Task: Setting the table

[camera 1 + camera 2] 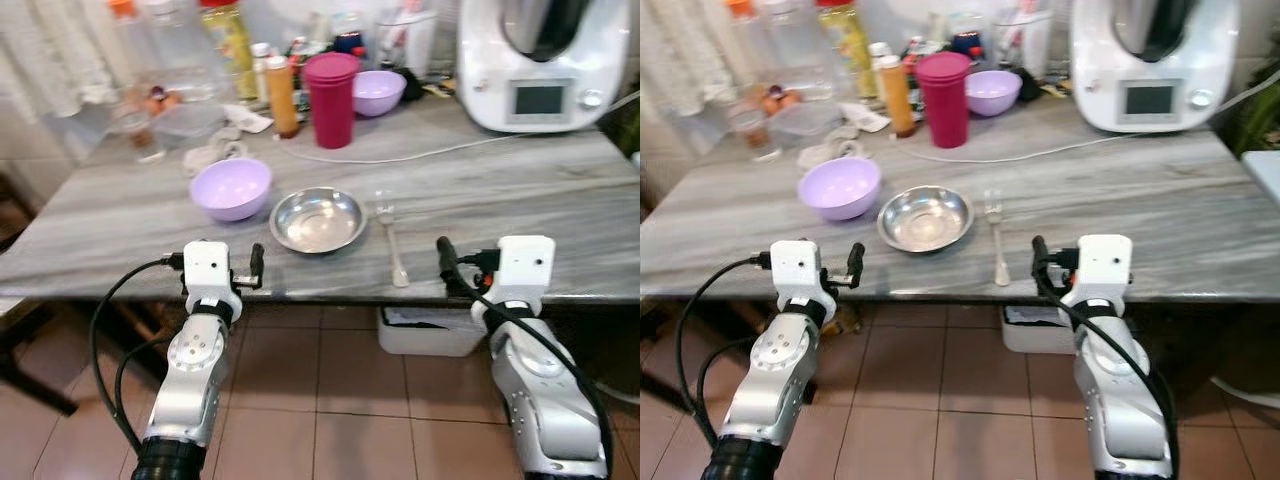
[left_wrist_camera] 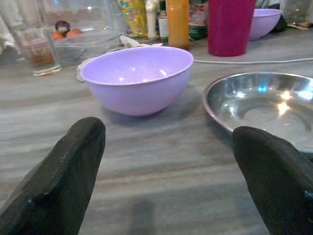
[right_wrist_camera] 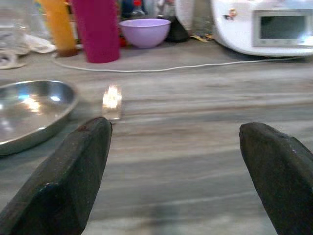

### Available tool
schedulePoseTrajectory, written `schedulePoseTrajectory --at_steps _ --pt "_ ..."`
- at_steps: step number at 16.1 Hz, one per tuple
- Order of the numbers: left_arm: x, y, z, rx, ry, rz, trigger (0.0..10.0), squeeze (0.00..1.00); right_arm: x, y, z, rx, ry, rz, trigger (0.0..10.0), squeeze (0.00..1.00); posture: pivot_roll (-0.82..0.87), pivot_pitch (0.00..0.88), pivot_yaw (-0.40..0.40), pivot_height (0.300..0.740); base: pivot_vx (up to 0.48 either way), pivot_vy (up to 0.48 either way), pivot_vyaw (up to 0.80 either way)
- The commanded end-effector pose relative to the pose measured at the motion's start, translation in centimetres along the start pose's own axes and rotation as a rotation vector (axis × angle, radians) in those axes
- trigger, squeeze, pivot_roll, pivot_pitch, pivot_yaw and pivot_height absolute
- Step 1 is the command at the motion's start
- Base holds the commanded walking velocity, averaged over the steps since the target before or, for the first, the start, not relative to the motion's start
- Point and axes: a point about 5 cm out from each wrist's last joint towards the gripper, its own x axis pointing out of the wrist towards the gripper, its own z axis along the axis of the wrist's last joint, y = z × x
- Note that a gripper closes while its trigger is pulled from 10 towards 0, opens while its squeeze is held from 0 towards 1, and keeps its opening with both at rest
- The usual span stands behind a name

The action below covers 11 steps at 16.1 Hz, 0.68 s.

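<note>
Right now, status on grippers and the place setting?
Left gripper and right gripper open, empty, at the table's near edge. Steel plate between lilac bowl and fork. Nothing in the way.

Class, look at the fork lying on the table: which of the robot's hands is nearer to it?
Right. The right hand sits at the table edge just beside the fork; the left hand is farther off, beyond the steel bowl.
</note>
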Motion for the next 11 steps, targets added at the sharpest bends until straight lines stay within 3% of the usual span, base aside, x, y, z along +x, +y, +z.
schedulePoseTrajectory --at_steps 1,3,4,8,11 --pt "0.2 0.5 0.0 0.012 0.009 0.01 10.0 0.0 0.2 0.5 -0.2 0.009 -0.001 0.017 10.0 0.0 -0.27 0.018 0.118 0.74 -0.281 0.0 0.0" --pt "0.5 0.6 0.2 0.015 0.006 0.003 10.0 0.0 0.1 0.7 0.0 -0.108 -0.048 -0.013 10.0 0.0 -0.28 0.019 0.127 0.74 -0.281 0.0 0.0" --pt "0.6 0.5 0.3 0.017 0.004 -0.003 10.0 0.0 0.0 0.9 -0.2 -0.056 -0.034 -0.006 10.0 0.0 -0.28 0.019 0.127 0.74 -0.281 0.0 0.0" --pt "0.8 0.3 0.4 0.021 0.003 -0.015 10.0 0.0 -0.2 1.4 -0.6 -0.004 -0.05 0.002 10.0 0.0 -0.28 0.023 0.135 0.74 -0.279 0.0 0.0" --pt "0.7 0.2 0.2 0.027 0.007 -0.026 10.0 0.0 -0.6 1.3 -1.2 0.071 -0.001 0.049 10.0 0.0 -0.28 0.027 0.138 0.74 -0.279 0.0 0.0"
